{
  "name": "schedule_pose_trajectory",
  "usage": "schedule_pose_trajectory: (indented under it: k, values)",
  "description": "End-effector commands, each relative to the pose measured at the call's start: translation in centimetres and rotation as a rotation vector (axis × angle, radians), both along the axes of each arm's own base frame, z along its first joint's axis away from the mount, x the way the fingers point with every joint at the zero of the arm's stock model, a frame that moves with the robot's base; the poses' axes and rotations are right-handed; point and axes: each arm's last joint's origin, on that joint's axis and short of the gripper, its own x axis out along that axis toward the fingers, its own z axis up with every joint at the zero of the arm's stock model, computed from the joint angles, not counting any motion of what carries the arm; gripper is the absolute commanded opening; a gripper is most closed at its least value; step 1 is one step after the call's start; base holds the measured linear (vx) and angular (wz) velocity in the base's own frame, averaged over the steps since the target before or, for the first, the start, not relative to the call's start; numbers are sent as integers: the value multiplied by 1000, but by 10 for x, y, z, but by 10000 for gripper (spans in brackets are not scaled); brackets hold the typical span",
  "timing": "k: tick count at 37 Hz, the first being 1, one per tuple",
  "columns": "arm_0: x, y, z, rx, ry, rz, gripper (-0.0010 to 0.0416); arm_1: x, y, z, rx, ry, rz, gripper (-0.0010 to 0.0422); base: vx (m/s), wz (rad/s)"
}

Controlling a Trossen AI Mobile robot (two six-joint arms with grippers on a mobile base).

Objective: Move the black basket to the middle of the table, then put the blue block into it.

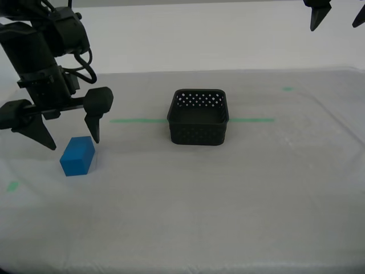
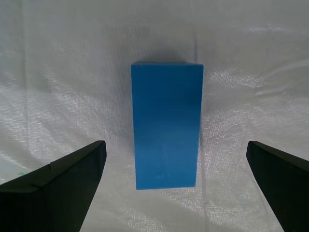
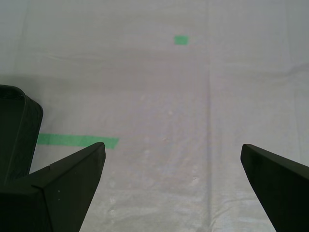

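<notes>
Blue block (image 2: 166,125) smooth, matt; black basket (image 1: 198,117) perforated plastic; table (image 1: 228,200) woven translucent sheeting.

Bare table (image 1: 188,205) between blue block (image 1: 77,155) and black basket (image 1: 198,116).

No legible text or labels anywhere.

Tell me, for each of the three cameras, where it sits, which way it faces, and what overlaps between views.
Exterior view: on the robot, off the arms, facing across the table at the black basket; both arms show.
Second wrist view: rides my second pincer, looking down at the blue block between open jaws.
First wrist view: rides my first pincer, raised, facing bare sheeting, green tape and the basket's corner.
Shared: block in exterior and second wrist views.
</notes>
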Motion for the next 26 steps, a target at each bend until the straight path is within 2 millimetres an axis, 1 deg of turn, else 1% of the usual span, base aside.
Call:
schedule_pose_trajectory:
  k: [1,20,26]
  values:
    - [0,0,0,2,-1,2,394,-2,0,-5,-7,-10,11,401,0,0]
    - [0,0,0,2,-1,2,394,2,0,-7,46,-104,19,401,0,0]
    - [0,0,0,2,-1,2,393,0,0,-12,37,-129,19,401,0,0]
